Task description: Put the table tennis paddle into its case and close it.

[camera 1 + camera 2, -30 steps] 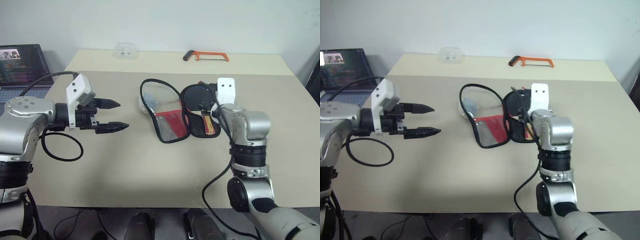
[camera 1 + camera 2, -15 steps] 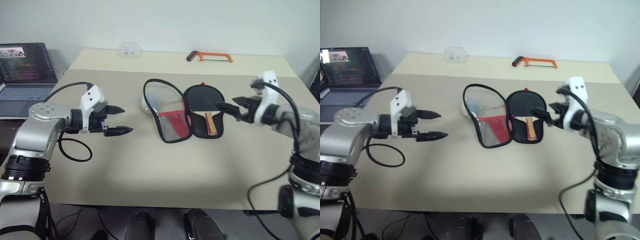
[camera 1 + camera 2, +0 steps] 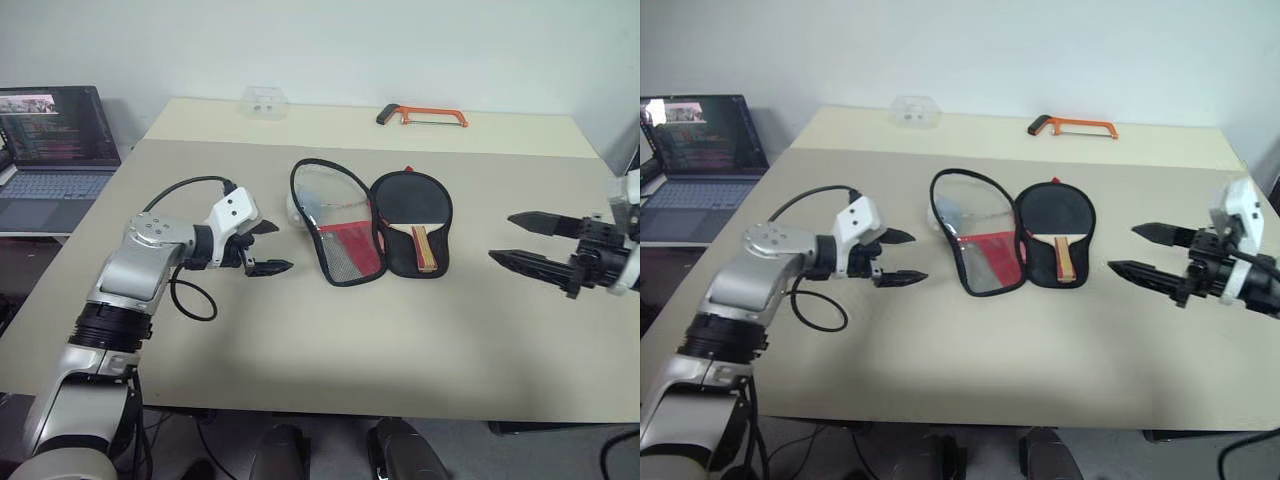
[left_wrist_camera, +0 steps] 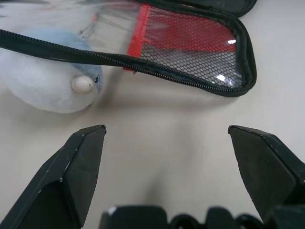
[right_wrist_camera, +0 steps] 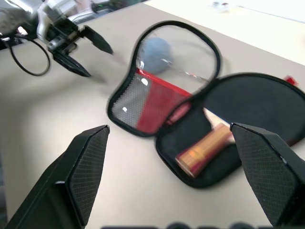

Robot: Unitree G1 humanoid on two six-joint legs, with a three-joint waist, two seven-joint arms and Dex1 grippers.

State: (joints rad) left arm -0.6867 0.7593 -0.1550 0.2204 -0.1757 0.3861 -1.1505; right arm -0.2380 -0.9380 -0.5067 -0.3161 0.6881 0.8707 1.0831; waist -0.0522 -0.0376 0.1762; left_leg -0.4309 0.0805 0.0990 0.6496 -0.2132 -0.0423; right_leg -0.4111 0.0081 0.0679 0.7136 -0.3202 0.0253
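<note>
Right claw now off paddle.

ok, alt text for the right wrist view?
Black paddle-shaped fabric case lies open on the beige table, a table tennis paddle with wooden handle in one half. The right claw is open in front; the left claw is open beyond.

The case lies spread open, flat, between both sets of fingers, touching neither; the table tennis paddle rests in its right half, handle toward the robot.
</note>
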